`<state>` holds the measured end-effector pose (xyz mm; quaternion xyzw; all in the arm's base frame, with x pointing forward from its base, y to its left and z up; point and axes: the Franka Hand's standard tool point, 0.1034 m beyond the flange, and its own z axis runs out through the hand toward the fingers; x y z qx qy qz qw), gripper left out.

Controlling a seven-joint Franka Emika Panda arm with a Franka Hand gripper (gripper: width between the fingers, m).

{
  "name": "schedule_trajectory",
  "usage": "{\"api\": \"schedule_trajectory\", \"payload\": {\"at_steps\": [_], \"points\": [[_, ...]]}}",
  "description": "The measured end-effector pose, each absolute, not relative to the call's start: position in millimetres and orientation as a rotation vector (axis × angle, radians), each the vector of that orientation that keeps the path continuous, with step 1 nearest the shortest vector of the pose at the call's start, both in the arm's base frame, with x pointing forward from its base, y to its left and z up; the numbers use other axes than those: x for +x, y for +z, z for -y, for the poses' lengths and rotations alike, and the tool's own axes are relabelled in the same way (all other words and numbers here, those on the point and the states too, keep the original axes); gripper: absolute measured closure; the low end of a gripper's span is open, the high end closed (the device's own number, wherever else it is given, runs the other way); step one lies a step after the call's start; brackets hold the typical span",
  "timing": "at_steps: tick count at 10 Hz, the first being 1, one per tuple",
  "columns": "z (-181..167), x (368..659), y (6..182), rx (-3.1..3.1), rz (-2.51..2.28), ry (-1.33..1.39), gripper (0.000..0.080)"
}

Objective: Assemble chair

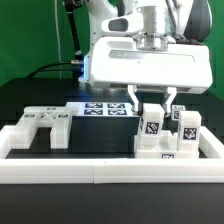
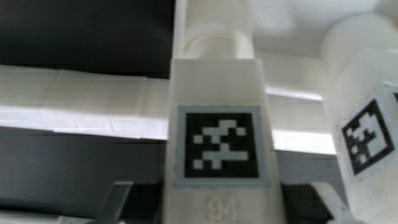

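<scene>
Insertion looks to be the step in hand: the gripper (image 1: 152, 103) stands tilted above a tagged bar (image 1: 152, 122) of the chair, which is upright with its top end between the fingers (image 2: 317, 203). The jaws stand half-closed either side of that end. In the blurred wrist view they seem to press on it, so I judge it clenched rather than merely straddled. Just beside the tool, on one flank, stand more upright tagged blocks (image 1: 186, 130), close against the bar. Whether the bar is already seated among them I cannot tell. A slotted panel (image 1: 40, 126) lies well off on the tool's other side, beyond the marker board (image 1: 105, 109). Next, I judge, comes letting go, leaving the bar upright where it stands.
</scene>
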<state>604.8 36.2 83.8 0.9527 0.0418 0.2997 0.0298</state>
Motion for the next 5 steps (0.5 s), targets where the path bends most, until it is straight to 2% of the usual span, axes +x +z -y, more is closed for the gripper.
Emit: {"api": "schedule_trajectory", "payload": {"at_steps": [1, 2, 3, 4, 5], "points": [[-36.2, 605.3, 84.0, 2.937, -0.129, 0.925, 0.0508], [-36.6, 603.6, 80.6, 2.955, -0.130, 0.885, 0.0433], [-36.7, 603.1, 79.8, 2.957, -0.130, 0.879, 0.0433], [-36.7, 603.0, 79.6, 2.958, -0.130, 0.879, 0.0286], [-36.6, 602.8, 79.2, 2.958, -0.130, 0.878, 0.0194]]}}
